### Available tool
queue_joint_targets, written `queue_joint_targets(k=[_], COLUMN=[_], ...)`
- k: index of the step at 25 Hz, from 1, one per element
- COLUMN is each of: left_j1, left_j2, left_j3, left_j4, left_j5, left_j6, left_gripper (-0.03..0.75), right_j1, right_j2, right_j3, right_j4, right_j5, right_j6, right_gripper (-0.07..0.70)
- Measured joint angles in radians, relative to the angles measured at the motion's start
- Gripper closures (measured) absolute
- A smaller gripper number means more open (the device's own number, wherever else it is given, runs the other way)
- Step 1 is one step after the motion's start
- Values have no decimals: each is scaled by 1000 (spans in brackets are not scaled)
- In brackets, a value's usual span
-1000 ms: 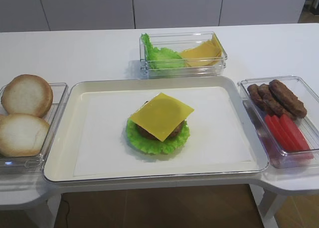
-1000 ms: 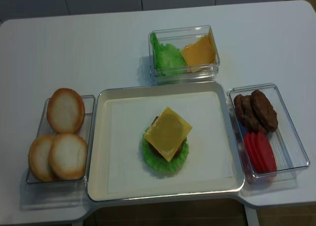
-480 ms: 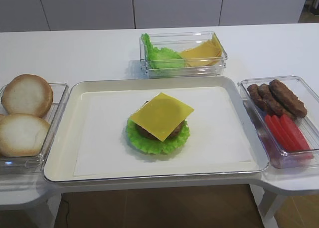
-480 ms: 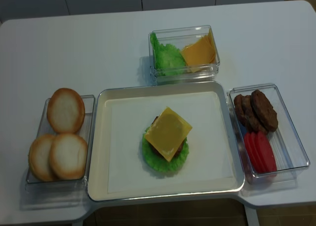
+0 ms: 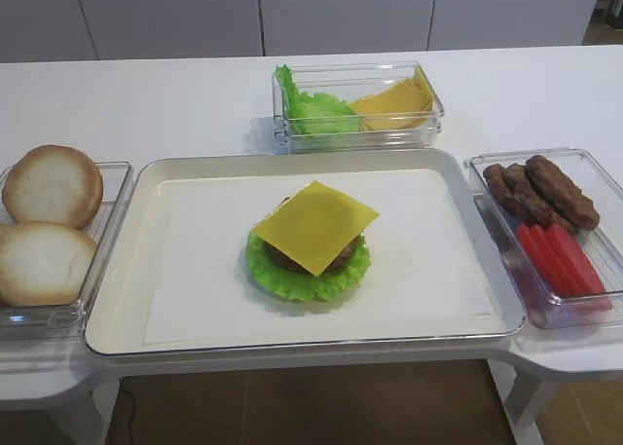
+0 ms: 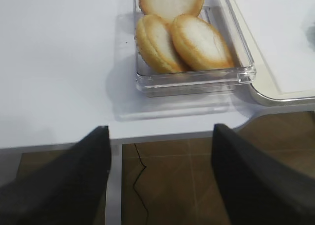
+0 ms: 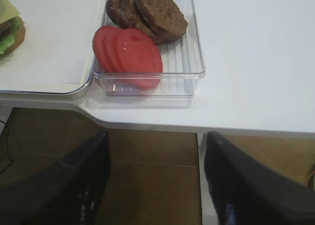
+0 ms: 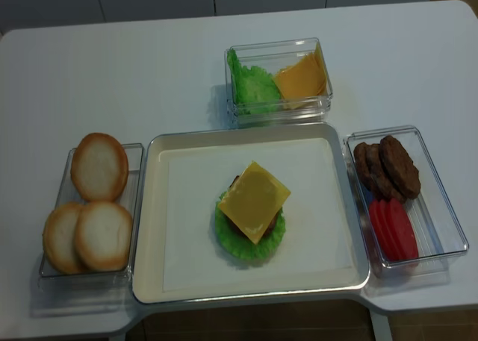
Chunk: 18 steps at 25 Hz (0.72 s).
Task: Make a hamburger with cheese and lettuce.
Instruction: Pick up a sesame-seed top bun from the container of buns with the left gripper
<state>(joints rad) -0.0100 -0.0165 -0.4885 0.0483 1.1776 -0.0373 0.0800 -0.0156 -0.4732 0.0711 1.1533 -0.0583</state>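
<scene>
The hamburger stack sits in the middle of the white tray. A bun half lies at the bottom, under the round frilly lettuce, a dark brown patty on the lettuce, and the square yellow cheese on top. No sesame-seeded bun top is in view. The realsense view shows the same cheese and lettuce. Neither gripper shows in the exterior views. My left gripper is open and empty over the floor, in front of the bun box. My right gripper is open and empty over the floor, in front of the patty box.
A clear box of pale bun halves stands left of the tray and also shows in the left wrist view. A box of loose green leaves and orange-yellow slices stands behind. A box of patties and tomato slices stands on the right.
</scene>
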Motion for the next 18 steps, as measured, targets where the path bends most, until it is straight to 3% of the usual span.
queue_joint_targets(k=[10,18], left_j1=[0,0], left_j2=[2,230], left_j3=[-40,-64], left_j4=[0,30], left_j5=[-21,-33], left_j6=[-97,-258], left_gripper=[246,246], right_j1=[0,0], right_j2=[0,0], right_j3=[0,0], right_j4=[0,0], right_j5=[0,0], right_j6=[0,0], right_gripper=[215,233])
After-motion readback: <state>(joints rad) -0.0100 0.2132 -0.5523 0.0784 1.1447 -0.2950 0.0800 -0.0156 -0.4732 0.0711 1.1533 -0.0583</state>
